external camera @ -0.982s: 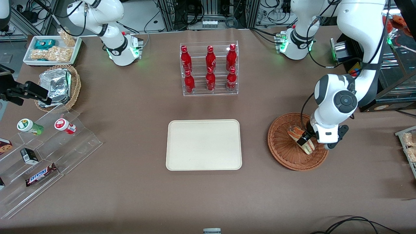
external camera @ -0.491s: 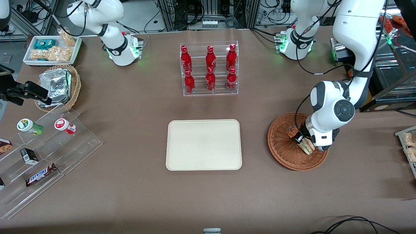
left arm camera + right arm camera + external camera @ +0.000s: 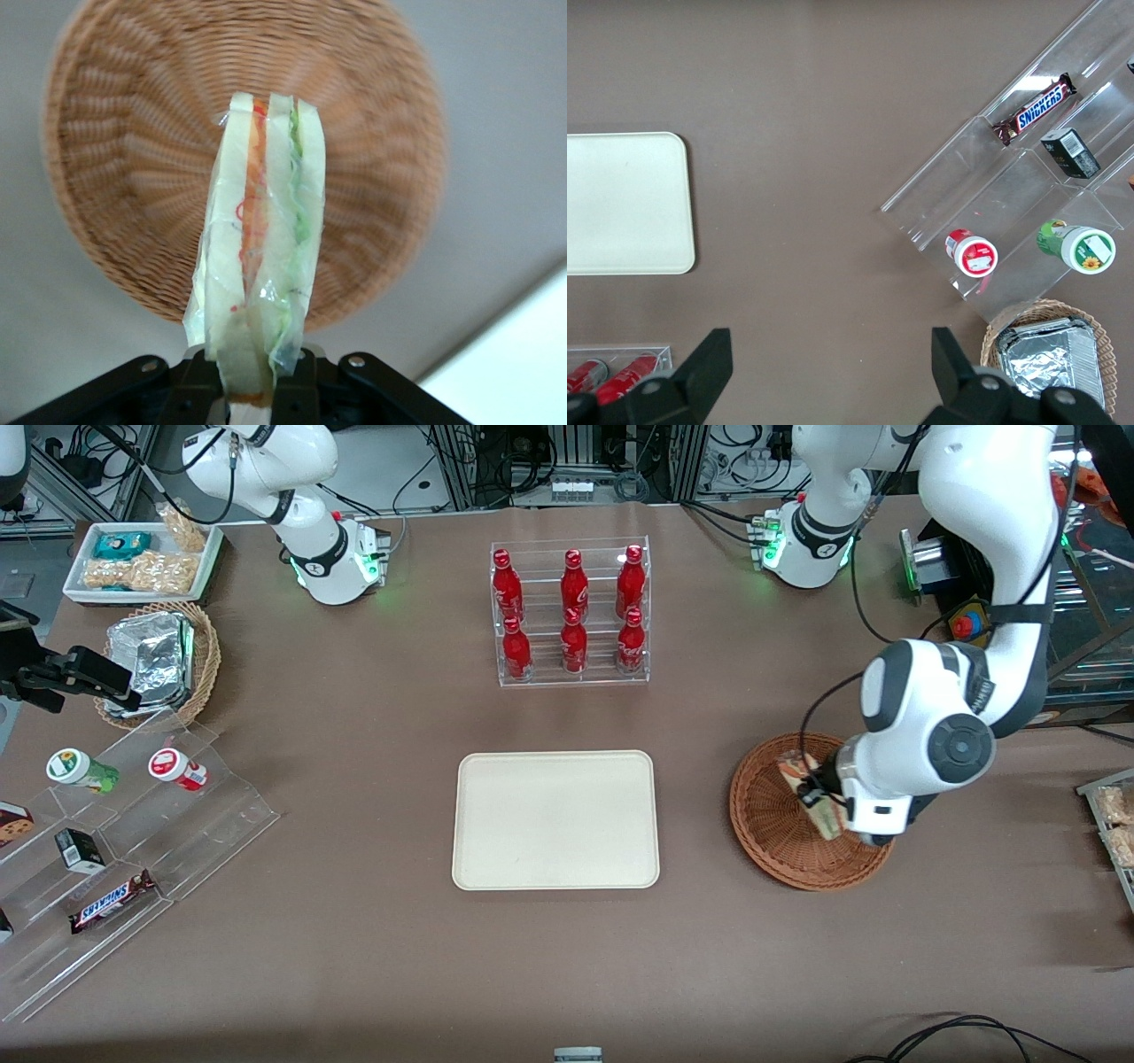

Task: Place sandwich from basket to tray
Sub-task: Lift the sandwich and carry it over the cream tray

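End effector (image 3: 819, 802) clamped on sandwich (image 3: 261, 274), wedge held above basket (image 3: 133, 168) (clear of weave, judging by wrist view). Pickup done. Tray (image 3: 555, 819) bare, well apart toward surface middle. Left: carry across, lower, release.

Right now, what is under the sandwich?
The gripper, shut on the sandwich, holds it above the basket, whose bare weave shows underneath. The patch directly below the sandwich is bare.
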Tool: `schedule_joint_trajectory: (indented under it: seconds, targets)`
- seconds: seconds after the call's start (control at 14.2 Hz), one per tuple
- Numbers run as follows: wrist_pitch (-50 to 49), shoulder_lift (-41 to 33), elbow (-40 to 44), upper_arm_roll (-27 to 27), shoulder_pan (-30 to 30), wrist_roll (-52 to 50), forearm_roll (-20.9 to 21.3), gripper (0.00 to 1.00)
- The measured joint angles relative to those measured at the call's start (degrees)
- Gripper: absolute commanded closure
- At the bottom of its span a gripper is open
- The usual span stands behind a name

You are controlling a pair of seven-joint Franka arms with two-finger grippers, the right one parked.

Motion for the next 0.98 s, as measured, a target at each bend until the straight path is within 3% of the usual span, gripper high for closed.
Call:
schedule_joint_trajectory:
  seconds: [0.21, 0.56, 0.77, 0.98]
  targets:
    - [5.3, 2.9, 2.8, -0.7, -7.6, 3.7, 3.0, 1.0]
    - [14.9, 14.5, 12.8, -1.1, -20.1, -3.5, 3.1, 1.0]
    - [24.8, 21.1, 17.1, -4.5, -22.0, -4.3, 2.3, 1.0]
    - [26.0, 25.1, 21.3, -6.0, -23.4, -4.3, 2.5, 1.0]
